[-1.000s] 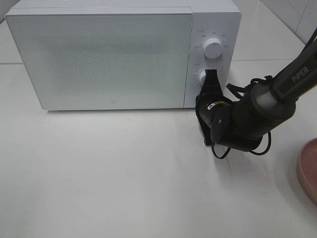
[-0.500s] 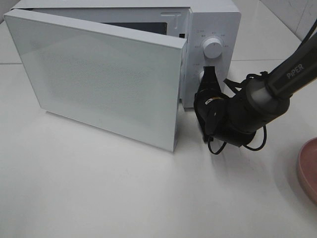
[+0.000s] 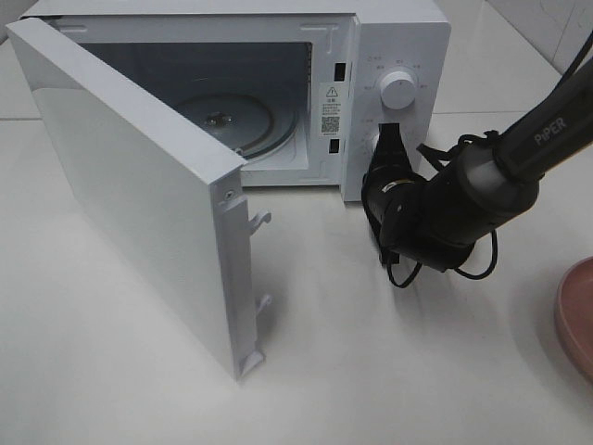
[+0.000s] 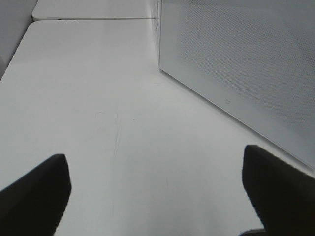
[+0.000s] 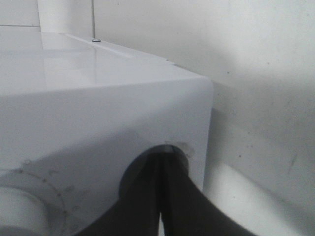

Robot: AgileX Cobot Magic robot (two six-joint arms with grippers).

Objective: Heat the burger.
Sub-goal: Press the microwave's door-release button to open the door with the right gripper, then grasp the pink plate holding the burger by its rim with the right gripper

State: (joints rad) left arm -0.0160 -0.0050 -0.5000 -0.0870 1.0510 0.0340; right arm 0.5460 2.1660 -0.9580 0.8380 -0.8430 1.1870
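Microwave (image 3: pixel 408 28) door (image 3: pixel 130 204) stands open, turntable (image 3: pixel 227 116) showing inside. Right fingers (image 3: pixel 389 153) clenched empty at microwave's lower knob (image 3: pixel 373 141); left fingers (image 4: pixel 34 191) spread wide beside door.

kitchen-like tabletop (image 3: pixel 371 371) with microwave (image 3: pixel 410 44)

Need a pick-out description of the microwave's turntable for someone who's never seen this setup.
Find the white microwave at the back, its door standing open on the left. Look into the open cavity: the turntable is the round clear tray lying flat on the cavity floor, with a small hub at its middle. The only other round dish, the pink plate, is outside the oven, at the far right.
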